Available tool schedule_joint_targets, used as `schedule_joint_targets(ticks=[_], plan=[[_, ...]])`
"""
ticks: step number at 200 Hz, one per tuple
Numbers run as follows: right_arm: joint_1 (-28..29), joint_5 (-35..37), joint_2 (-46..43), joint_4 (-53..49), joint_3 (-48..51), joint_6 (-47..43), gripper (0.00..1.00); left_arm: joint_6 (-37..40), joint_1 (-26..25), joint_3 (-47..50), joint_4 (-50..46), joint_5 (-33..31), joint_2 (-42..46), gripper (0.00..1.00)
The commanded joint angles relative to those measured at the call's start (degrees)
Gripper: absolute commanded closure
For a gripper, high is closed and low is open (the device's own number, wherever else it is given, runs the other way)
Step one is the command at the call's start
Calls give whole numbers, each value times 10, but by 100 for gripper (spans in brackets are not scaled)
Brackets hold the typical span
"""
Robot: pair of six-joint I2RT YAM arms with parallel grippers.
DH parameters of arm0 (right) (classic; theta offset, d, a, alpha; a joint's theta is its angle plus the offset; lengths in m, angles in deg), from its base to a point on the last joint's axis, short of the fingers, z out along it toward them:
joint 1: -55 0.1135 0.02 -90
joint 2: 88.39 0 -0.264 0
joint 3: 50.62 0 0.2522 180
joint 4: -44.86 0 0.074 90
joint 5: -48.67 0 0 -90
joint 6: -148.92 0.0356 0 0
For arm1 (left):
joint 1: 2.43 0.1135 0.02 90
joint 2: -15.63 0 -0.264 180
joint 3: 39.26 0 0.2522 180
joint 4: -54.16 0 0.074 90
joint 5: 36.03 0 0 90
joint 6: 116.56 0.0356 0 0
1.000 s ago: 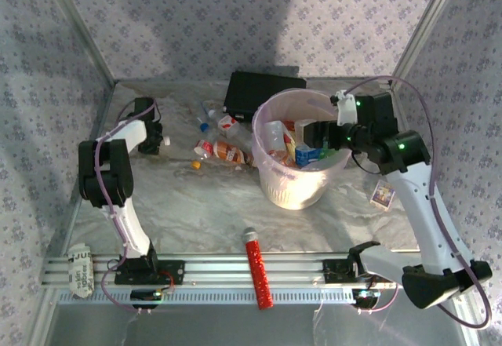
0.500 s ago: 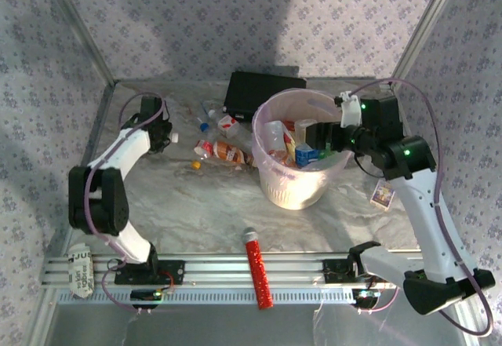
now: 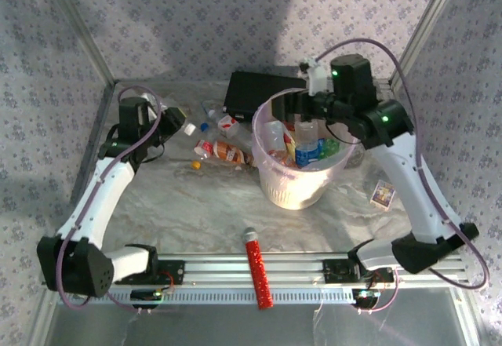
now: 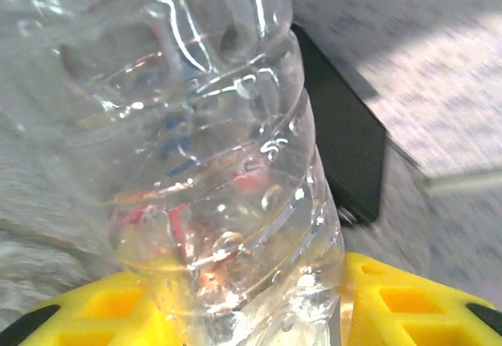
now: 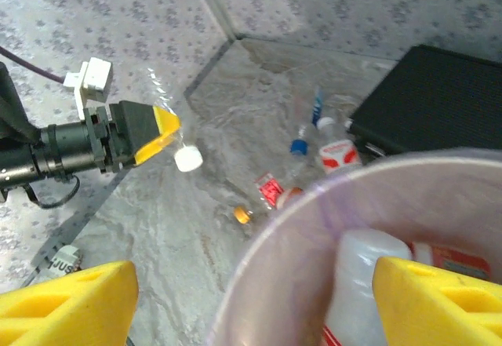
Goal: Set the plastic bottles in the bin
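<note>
Left wrist view: the left claw (image 4: 259, 318) squeezes a clear bottle (image 4: 212, 150), at the back left of the bench (image 3: 204, 205). Carry it high over the bin (image 3: 274, 189) rim, then let go. The right claw (image 5: 251, 303) hangs wide and empty above the bin.

Black box (image 3: 252, 91) at the back, red glitter tube (image 3: 259, 271) (grey cap) up front
</note>
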Motion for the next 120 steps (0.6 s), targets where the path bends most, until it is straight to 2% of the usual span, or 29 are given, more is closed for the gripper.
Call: schedule_joint_targets(ticks=[1, 21, 45, 69, 120], plan=[[30, 1, 40, 21, -47, -2, 20, 77, -28, 5, 6, 124, 51, 53], [55, -8, 75, 49, -79, 13, 20, 87, -63, 31, 65, 165, 84, 54], [77, -46, 130, 64, -127, 42, 18, 93, -108, 54, 127, 171, 105, 55], [97, -67, 188, 44, -189, 45, 14, 114, -139, 47, 137, 177, 102, 55], [95, -113, 260, 40, -241, 67, 14, 146, -173, 22, 132, 184, 100, 56]])
